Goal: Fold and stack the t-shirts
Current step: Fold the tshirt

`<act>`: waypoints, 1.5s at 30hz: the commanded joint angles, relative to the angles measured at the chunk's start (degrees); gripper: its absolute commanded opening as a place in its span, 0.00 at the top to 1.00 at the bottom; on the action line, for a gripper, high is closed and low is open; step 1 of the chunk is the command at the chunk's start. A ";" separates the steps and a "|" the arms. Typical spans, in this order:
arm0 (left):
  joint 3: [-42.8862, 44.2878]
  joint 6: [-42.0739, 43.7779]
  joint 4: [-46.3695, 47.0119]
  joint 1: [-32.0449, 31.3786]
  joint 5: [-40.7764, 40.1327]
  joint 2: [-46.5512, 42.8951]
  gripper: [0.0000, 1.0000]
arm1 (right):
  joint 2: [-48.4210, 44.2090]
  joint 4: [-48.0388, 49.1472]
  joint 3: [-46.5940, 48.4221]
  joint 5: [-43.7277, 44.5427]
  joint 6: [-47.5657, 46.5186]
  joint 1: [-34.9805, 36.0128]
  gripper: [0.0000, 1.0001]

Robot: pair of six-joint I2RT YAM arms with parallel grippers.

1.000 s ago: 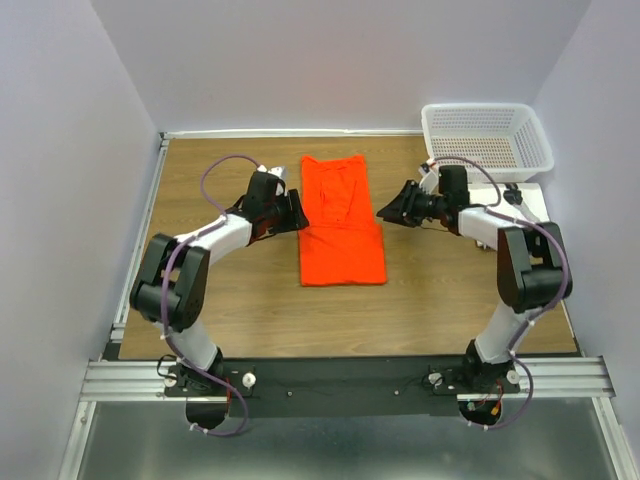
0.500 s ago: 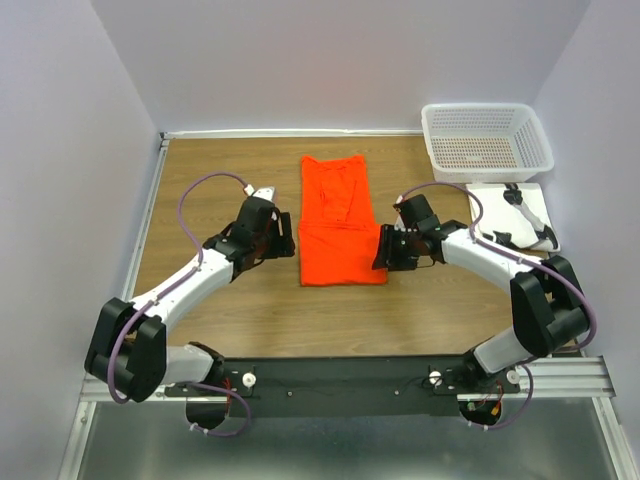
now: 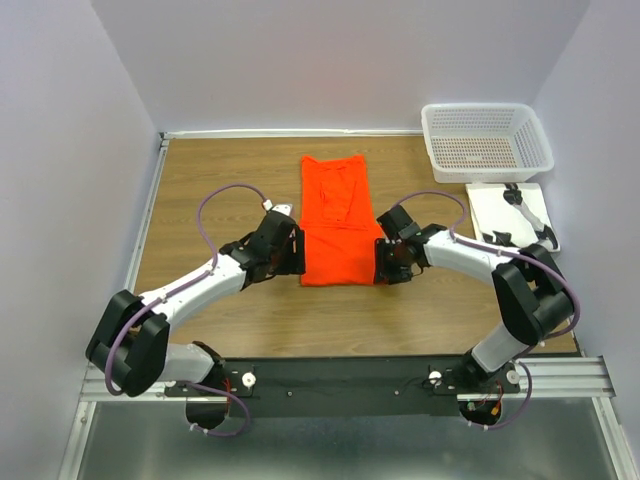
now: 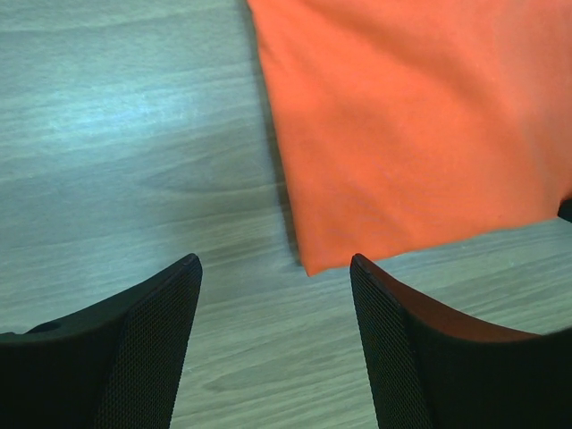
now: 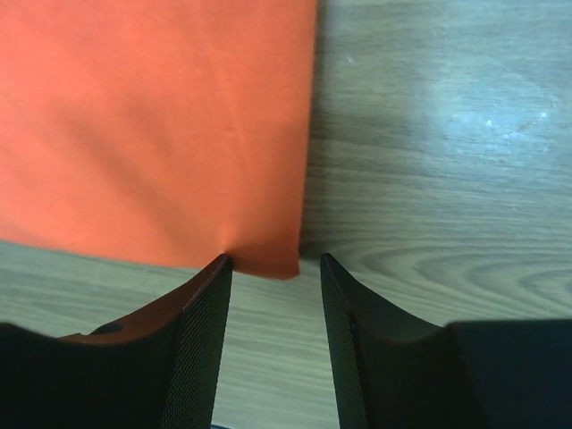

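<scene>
Folded orange-red t-shirt lies flat mid-table, a gripper at each near corner.

Left gripper: jaws spread wide, nothing held, low over the wood with the shirt's near-left corner lying between the fingertips. The shirt is a narrow rectangle running away from the arms. Right gripper: jaws parted more narrowly, nothing clamped, the near-right corner just at the gap; contact with the cloth cannot be told. Far right: folded white t-shirt, then white mesh basket behind it.

Most of the t-shirt beyond both wrist views' edges
</scene>
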 commanded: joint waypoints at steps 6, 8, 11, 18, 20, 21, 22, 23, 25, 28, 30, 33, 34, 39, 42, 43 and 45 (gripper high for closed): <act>0.42 -1.30 -2.38 -1.38 -2.64 1.13 0.29 | 4.38 -2.66 -0.57 10.98 3.17 3.70 0.56; 0.42 -1.13 -2.82 -1.39 -2.64 1.39 0.29 | 5.35 -2.93 -0.92 12.48 3.09 4.23 0.59; 0.60 -0.95 -3.34 -1.56 -2.38 1.83 0.29 | 6.14 -3.37 -1.45 13.10 3.17 4.84 0.65; 1.30 -1.21 -4.23 -2.26 -1.50 3.50 0.29 | 9.13 -3.37 -1.72 13.02 2.91 7.39 1.00; 1.65 -1.48 -4.40 -2.70 -1.24 4.03 0.28 | 9.57 -3.37 -1.37 12.93 2.65 8.09 0.99; 1.83 -1.65 -4.49 -2.88 -1.15 4.47 0.28 | 9.66 -3.28 -1.19 12.92 2.64 8.44 1.00; 2.00 -1.83 -4.49 -3.05 -0.89 5.34 0.28 | 9.66 -3.37 -0.93 12.84 2.56 8.71 1.00; 2.18 -2.00 -4.66 -3.58 -0.89 5.78 0.28 | 9.75 -3.37 -0.58 12.92 2.38 8.89 1.00; 2.79 -2.36 -4.75 -4.19 -0.71 7.27 0.28 | 9.83 -3.37 -0.31 12.92 2.12 9.32 0.99; 4.02 -3.15 -4.93 -5.51 -0.36 9.56 0.28 | 10.01 -3.37 -0.22 12.84 1.77 9.59 1.00; 4.73 -3.50 -5.10 -6.56 -0.44 10.71 0.29 | 9.92 -3.37 -0.22 12.84 1.59 9.68 1.00; 5.61 -4.38 -5.98 -7.10 -1.59 12.99 0.36 | 9.75 -3.19 -0.40 12.49 1.15 9.77 0.99; 6.30 -4.73 -6.42 -7.27 -2.11 13.52 0.38 | 9.66 -3.19 -0.48 12.40 0.98 9.77 1.00; 7.54 -5.96 -7.57 -7.45 -3.70 16.60 0.45 | 9.40 -2.84 -1.27 12.05 0.62 9.77 1.00; 7.54 -6.49 -6.78 -7.62 -3.96 17.30 0.49 | 9.13 -2.67 -1.54 12.05 0.54 9.85 1.00; 7.63 -6.66 -6.60 -7.71 -3.96 17.30 0.50 | 9.05 -2.67 -1.54 12.05 0.45 9.77 0.99; 7.80 -6.93 -6.51 -7.98 -3.96 17.30 0.50 | 9.13 -2.67 -1.63 11.87 0.36 9.77 1.00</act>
